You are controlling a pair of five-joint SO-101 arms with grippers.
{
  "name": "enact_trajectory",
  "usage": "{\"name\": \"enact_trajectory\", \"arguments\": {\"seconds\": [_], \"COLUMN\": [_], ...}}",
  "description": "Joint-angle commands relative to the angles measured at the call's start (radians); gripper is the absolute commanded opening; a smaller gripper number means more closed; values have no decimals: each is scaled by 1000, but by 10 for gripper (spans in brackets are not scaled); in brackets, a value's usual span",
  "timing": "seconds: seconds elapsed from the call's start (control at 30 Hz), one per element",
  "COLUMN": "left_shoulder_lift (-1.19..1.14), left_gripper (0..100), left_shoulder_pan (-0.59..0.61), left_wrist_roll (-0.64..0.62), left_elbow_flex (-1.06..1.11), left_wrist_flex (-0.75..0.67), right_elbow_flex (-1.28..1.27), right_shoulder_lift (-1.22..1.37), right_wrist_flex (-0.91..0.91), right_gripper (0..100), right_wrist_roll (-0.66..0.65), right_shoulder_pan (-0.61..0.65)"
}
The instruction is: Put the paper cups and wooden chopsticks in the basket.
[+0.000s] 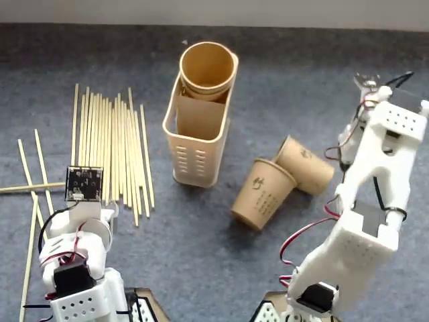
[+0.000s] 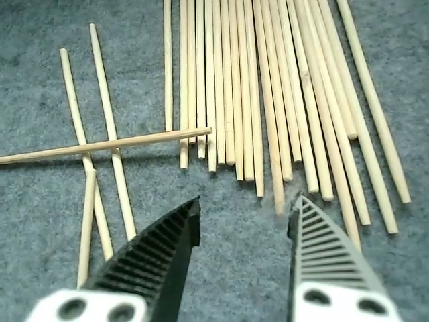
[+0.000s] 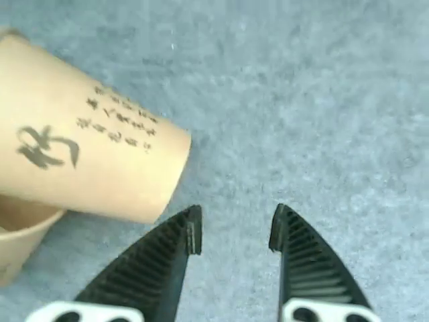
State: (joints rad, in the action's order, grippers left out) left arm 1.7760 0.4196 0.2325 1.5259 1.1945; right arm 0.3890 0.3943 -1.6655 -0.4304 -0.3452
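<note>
A cream slotted basket [image 1: 194,157] stands mid-table with a paper cup [image 1: 208,67] upright in its far end. Two more paper cups [image 1: 263,193] [image 1: 305,164] lie on their sides to its right. A row of wooden chopsticks [image 1: 114,147] [image 2: 268,100] lies to its left, with a few loose crossed ones [image 1: 30,181] [image 2: 107,144] beyond. My left gripper [image 2: 246,208] hangs open just short of the near ends of the row. My right gripper [image 3: 236,218] is open and empty over bare cloth beside a lying cup [image 3: 87,154].
Grey cloth covers the table. The left arm [image 1: 77,228] stands at the front left, the right arm [image 1: 375,181] along the right side. A second cup's rim [image 3: 20,228] shows beside the lying cup in the right wrist view.
</note>
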Motion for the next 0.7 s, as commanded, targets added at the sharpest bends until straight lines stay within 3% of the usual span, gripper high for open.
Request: {"name": "enact_trajectory", "arguments": {"seconds": [0.0,0.13,0.47,0.67], "left_shoulder_lift": [18,18,18,18], "left_gripper": [221,221,221,221], "left_shoulder_pan": [-33,-33,-33,-33], "left_wrist_roll": [3,3,3,3], "left_elbow_flex": [-5,-2,1,2], "left_wrist_flex": [-5,-5,-5,-5], "right_elbow_flex": [44,53,44,-48], "right_shoulder_lift": [-19,-19,-13,19], "right_wrist_flex": [-58,-53,-47,38], "right_gripper": [177,177,177,177], "right_wrist_roll": [-35,-32,81,81], "right_shoulder_pan": [-41,-31,153,162]}}
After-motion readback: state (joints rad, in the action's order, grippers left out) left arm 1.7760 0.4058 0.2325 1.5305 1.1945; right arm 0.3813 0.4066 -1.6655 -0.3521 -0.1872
